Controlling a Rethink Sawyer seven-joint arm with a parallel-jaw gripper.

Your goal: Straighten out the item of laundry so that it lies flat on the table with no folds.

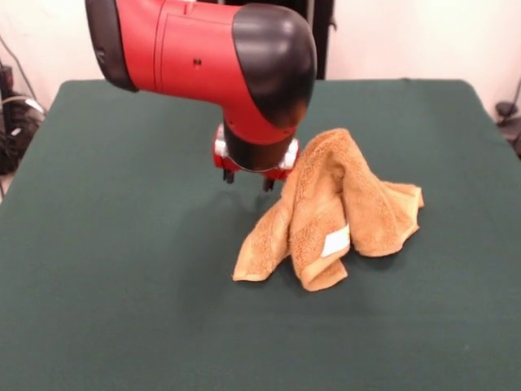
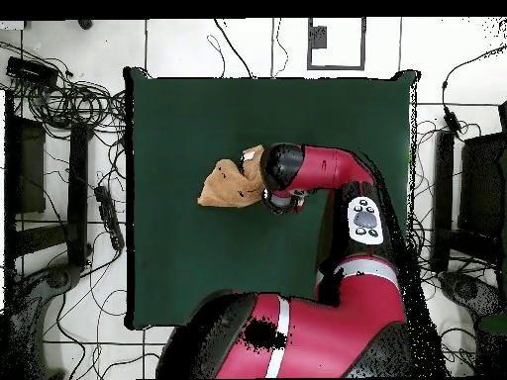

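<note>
The item of laundry (image 1: pixel 346 195) is an orange-tan terry towel bunched into a peaked heap right of the table's middle, with folds draping down and a white tag (image 1: pixel 335 242) on its front flap. My gripper (image 1: pixel 247 180) hangs just left of the heap, its two dark fingertips (image 1: pixel 229 175) apart with nothing between them, close above the green table (image 1: pixel 122 261). In the overhead view the towel (image 2: pixel 228 185) lies crumpled on the table (image 2: pixel 198 257), partly under my wrist (image 2: pixel 282 170), which hides the gripper.
My red and black arm (image 1: pixel 203 49) reaches over the table's far half. Cables and equipment (image 2: pixel 59 99) lie on the floor around the table.
</note>
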